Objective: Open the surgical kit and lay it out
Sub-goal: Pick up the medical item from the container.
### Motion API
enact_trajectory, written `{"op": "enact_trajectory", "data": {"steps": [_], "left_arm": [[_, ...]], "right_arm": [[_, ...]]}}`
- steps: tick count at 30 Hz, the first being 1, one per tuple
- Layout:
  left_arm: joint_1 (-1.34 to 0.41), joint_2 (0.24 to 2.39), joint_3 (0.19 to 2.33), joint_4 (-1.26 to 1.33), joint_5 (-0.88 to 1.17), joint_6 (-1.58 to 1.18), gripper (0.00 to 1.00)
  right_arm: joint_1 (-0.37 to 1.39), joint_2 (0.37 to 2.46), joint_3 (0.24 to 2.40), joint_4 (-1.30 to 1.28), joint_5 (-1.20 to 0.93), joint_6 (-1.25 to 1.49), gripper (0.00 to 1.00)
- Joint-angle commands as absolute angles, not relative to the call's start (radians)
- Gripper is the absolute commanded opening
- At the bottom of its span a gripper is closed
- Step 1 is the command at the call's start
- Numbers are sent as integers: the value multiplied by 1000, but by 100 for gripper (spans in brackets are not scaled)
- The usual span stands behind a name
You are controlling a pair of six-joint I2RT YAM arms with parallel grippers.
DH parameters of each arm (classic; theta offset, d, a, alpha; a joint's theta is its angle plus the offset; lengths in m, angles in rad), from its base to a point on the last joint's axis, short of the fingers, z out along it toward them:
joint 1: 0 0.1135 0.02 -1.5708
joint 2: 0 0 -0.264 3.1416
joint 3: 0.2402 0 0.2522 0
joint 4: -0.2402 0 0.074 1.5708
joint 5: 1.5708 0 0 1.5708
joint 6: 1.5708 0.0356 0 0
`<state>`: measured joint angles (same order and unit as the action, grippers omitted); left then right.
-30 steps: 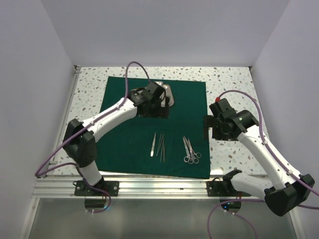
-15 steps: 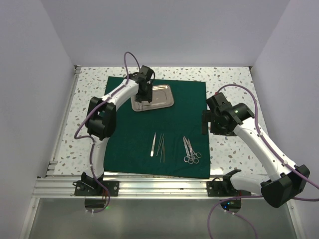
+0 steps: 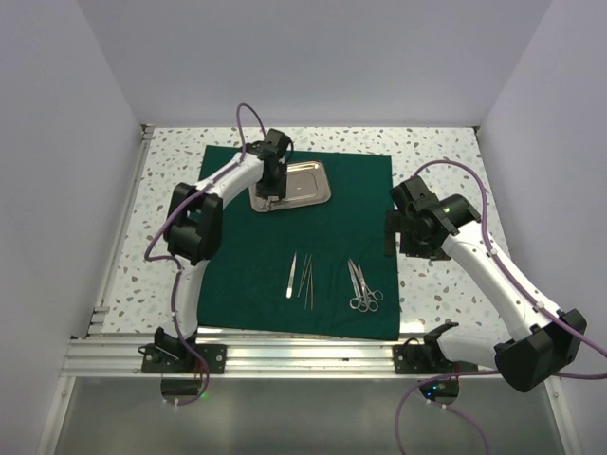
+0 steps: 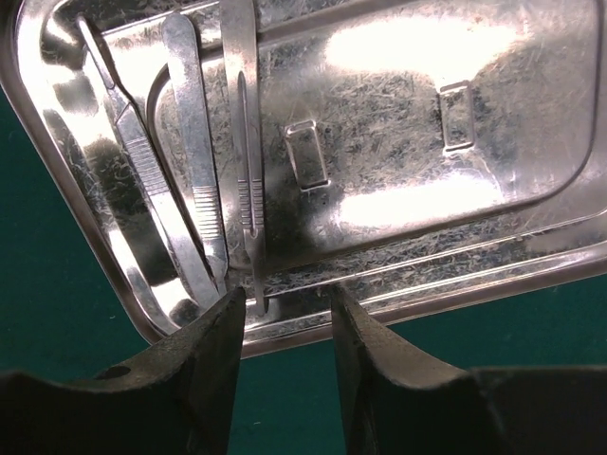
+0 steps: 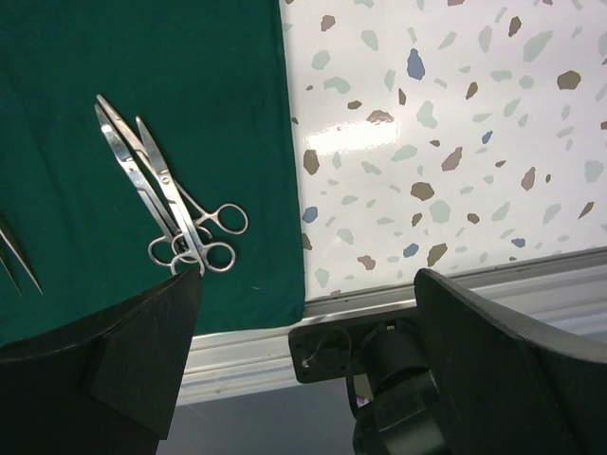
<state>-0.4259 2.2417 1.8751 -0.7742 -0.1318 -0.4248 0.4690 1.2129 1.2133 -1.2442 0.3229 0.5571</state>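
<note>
Two stages of the layout are reading as done: the drape (image 3: 247,275) is lying flat and open on the table (image 3: 436,152), and the tray (image 3: 308,185) is sitting uncovered on its far half. Near the front edge, thin tweezers (image 3: 293,274) and three pairs of scissors (image 3: 361,285) are lying in separate groups, well apart from the tray.

You are judged to be working the unloading step. At least three slim instruments (image 4: 194,161) are lying along the tray's left end, so the transfer is looking only partly finished.

Your left hand (image 4: 282,322) is closing, its fingers (image 4: 204,365) straddling the tray rim just beside the tip of the thinnest piece and grasping nothing. Your right hand (image 5: 308,284) is hanging wide open and empty over the drape's right edge, near the scissors.

Reflections are making the tray's contents hard to count exactly. The far end of one of those instruments is running out of the wrist view, and from above your left hand is covering them.
</note>
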Motion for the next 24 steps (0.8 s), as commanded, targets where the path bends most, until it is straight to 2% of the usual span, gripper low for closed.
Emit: {"op": "enact_trajectory", "data": {"steps": [1, 7, 17, 22, 24], "left_arm": [[-410, 2220, 1852, -759, -121, -403, 45], [-403, 2232, 1816, -741, -112, -403, 43], [-394, 2286, 1813, -735, -84, -407, 32], [-377, 2312, 1815, -732, -63, -413, 30], [-370, 2318, 1810, -733, -55, -414, 26]], "right_arm": [[465, 1218, 1238, -1253, 334, 580, 98], [463, 1216, 1241, -1256, 331, 583, 98], [465, 1201, 1243, -1266, 339, 583, 98], [465, 1195, 1249, -1270, 342, 575, 98], [463, 1193, 1250, -1272, 342, 575, 98]]}}
